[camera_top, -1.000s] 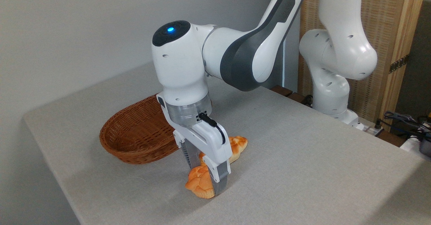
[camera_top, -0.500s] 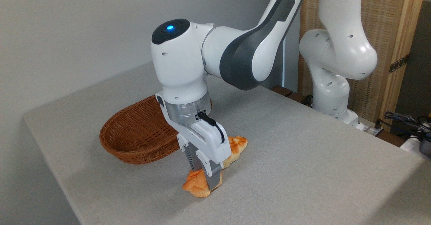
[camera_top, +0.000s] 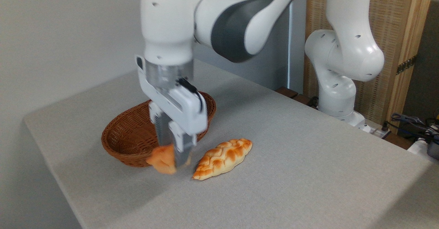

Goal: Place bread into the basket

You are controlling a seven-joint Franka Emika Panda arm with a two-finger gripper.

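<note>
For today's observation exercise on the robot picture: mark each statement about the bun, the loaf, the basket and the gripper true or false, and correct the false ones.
1. The gripper holds the bun clear of the table. True.
2. The bun already lies in the basket. False: it hangs in the gripper, in front of the basket's near rim.
3. The braided loaf lies on the table, right of the gripper. True.
4. The loaf is inside the basket. False: it rests on the table beside it.
5. The basket holds another bun. False: the part of its inside that shows is empty.
</note>
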